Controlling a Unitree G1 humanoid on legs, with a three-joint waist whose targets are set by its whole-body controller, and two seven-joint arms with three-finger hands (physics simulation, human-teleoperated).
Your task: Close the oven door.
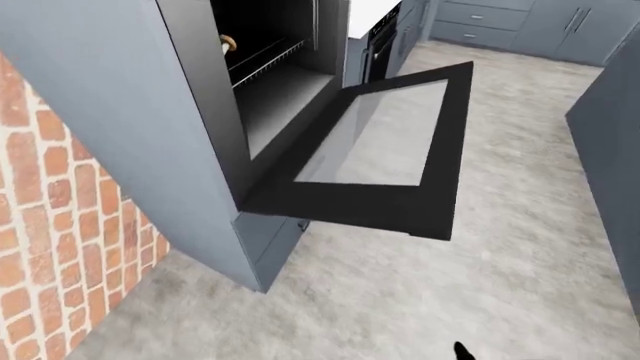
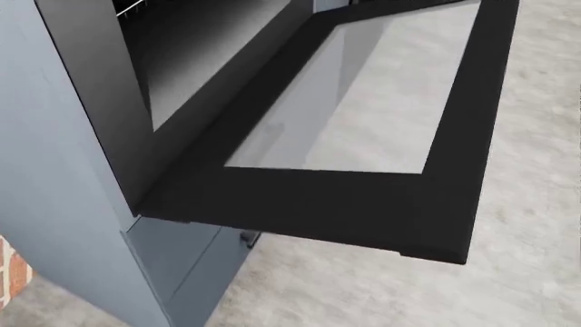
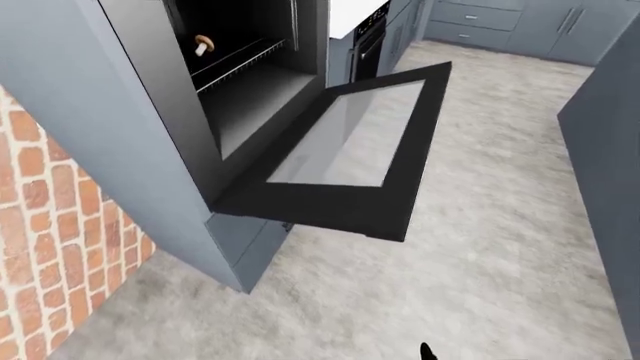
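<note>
Across the middle of my left-eye view the oven door (image 1: 385,154) hangs partly open, tilted up from flat over the grey floor (image 1: 500,255), its glass pane framed in black. Left of it I see the oven cavity (image 3: 235,67) with a wire rack (image 3: 238,58). A brick wall (image 1: 50,225) fills the left edge. Neither hand shows, so I cannot tell their state

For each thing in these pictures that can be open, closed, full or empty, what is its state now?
Oven door: partly open, tilted up from flat, no hand on it.
Oven: open; a small brown item sits on the wire rack.
Drawer under the oven: closed.
Cabinet drawers at the top of the left-eye view: closed.
Hands: neither shows clearly.
</note>
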